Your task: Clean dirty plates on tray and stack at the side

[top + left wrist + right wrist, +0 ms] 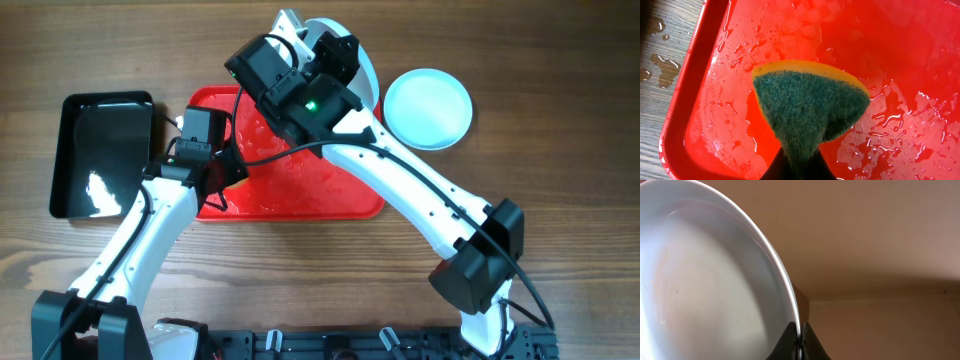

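The right arm (pixel 420 190) has one plate (pixel 705 280) lifted above the far edge of the red tray (pixel 300 185). Its jaws are closed on a thin pinch of the rim, and the plate is tipped up steeply rather than lying flat. Another plate (pixel 428 108) sits flat on the tabletop (pixel 560 150) just to the right of the tray, which looks like the start of the stack. I can't see a third plate anywhere, though the arms hide part of the tray. The left arm (pixel 150 230) hangs over the near left end of the tray, with its jaws clamped on a green and yellow sponge (pixel 810 110) just above the wet red floor. What worries me is the grip on the plate. It holds the plate by a narrow bite on a smooth rim that is probably wet, so a quick swing toward the stack could let the plate pivot or slide out and drop. If it comes down off-centre or at that tilt, it may clatter on the plate below and knock it sideways. The two arms are also close together over the tray, and a careless sweep could make them collide. There are already water drops (pixel 666 67) on the wood beside the tray, between it and the black tray (pixel 100 150), and the sponge may drip more.
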